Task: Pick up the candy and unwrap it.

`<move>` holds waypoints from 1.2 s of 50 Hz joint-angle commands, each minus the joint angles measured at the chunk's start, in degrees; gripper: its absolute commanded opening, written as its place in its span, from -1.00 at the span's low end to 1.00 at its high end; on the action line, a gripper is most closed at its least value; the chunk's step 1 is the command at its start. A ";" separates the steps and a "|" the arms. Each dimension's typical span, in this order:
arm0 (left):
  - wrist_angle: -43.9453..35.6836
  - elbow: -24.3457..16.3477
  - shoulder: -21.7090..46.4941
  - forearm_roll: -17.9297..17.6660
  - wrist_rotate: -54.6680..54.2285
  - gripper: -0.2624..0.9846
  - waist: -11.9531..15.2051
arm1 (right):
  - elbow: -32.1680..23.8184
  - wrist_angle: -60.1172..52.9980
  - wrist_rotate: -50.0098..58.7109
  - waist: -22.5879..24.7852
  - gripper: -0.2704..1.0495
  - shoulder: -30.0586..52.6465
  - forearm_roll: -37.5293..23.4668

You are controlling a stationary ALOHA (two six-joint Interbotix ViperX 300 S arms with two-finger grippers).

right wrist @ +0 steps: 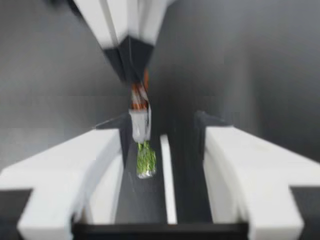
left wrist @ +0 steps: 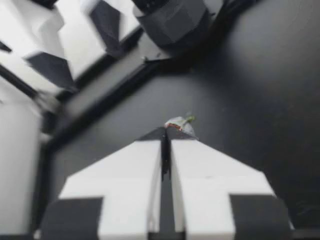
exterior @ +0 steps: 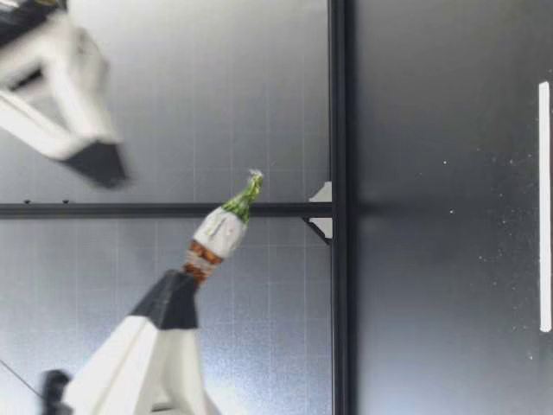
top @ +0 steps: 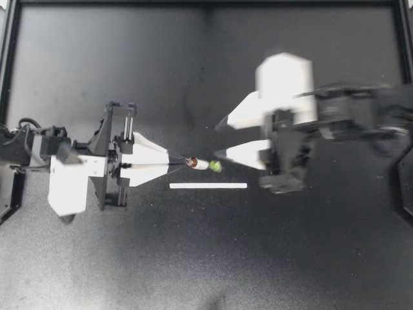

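Observation:
My left gripper (top: 173, 160) is shut on the brown twisted end of the candy (top: 201, 165), holding it above the table. The candy has a white body and a green twisted end that points at my right gripper (top: 221, 138), which stands open just beyond it, blurred. In the low view the candy (exterior: 221, 232) sticks up out of my left gripper (exterior: 180, 287), with my right gripper (exterior: 65, 99) higher and apart from it. In the right wrist view the candy (right wrist: 141, 126) hangs between the open fingers of my right gripper (right wrist: 159, 123), close to one finger, and my left gripper (right wrist: 131, 55) pinches its far end.
A thin white strip (top: 208, 186) lies flat on the dark table (top: 206, 258) just in front of the candy; it also shows in the low view, strip (exterior: 543, 207). A black frame (top: 206, 4) borders the table's far side and its sides.

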 commanded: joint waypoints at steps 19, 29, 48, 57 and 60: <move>-5.98 -1.14 -3.52 2.11 24.35 -0.75 -2.64 | 6.86 -27.95 15.21 -0.44 0.16 -0.09 -5.45; -8.00 -0.44 -2.99 2.11 26.54 -0.75 -3.43 | 5.27 -32.78 26.72 -0.44 0.16 3.25 -13.80; -9.93 0.18 -2.72 2.11 26.63 -0.75 -3.43 | 5.45 -51.24 54.67 -5.62 0.16 10.28 -31.82; -11.95 0.70 -2.72 2.11 26.72 -0.75 -3.43 | 4.66 -52.03 56.78 -7.03 0.16 13.10 -33.40; -12.22 0.79 -2.81 2.11 26.72 -0.75 -3.43 | 4.39 -52.65 57.39 -7.03 0.16 13.45 -33.75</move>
